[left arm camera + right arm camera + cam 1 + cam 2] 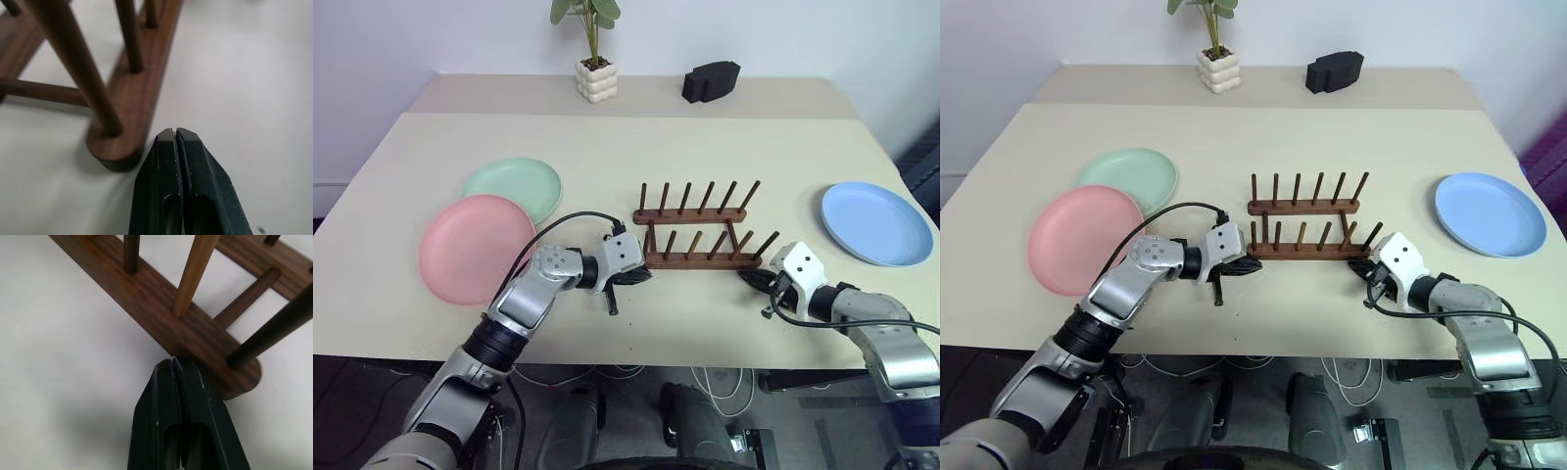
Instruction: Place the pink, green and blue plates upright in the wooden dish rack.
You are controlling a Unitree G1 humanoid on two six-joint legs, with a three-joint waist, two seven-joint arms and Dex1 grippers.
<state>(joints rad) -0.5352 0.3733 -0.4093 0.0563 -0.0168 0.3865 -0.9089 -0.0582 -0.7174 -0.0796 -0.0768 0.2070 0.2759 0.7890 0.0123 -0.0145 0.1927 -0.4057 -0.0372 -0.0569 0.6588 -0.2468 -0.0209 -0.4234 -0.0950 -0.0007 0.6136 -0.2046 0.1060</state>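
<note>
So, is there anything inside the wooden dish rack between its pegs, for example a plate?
No plate stands in the wooden dish rack; between its pegs only the beige table shows. The pink plate, green plate and blue plate all lie flat on the table.

The wooden dish rack [695, 235] stands mid-bench, dark brown, two parallel rails with rows of thin pegs, holding no plates. The pink plate [475, 248] lies flat to the rack's left, its far edge overlapping the green plate [516, 186] just behind it. The blue plate [876, 222] lies flat, well apart on the rack's right.
</note>
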